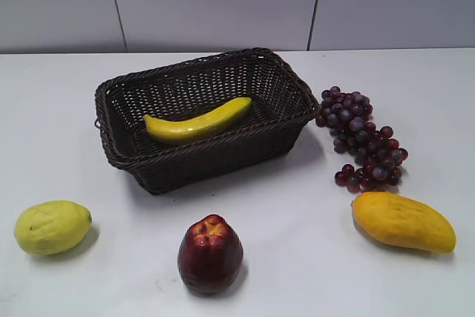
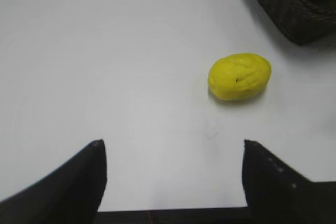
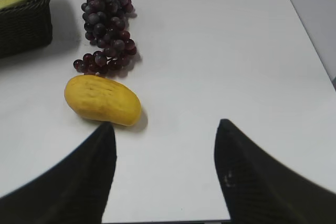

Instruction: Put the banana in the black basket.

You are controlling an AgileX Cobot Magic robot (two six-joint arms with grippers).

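The banana point(image 1: 197, 122) lies inside the basket point(image 1: 276, 128), near the desk's point(image 1: 297, 213) back edge. The left end effector point(image 2: 173, 177) is wide open over bare desk. The right end effector point(image 3: 165, 169) is partly open, holding nothing.

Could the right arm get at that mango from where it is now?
Probably yes. The right gripper is open, and the mango lies just ahead of its left finger with bare table between; the grapes sit beyond it, out of the way.
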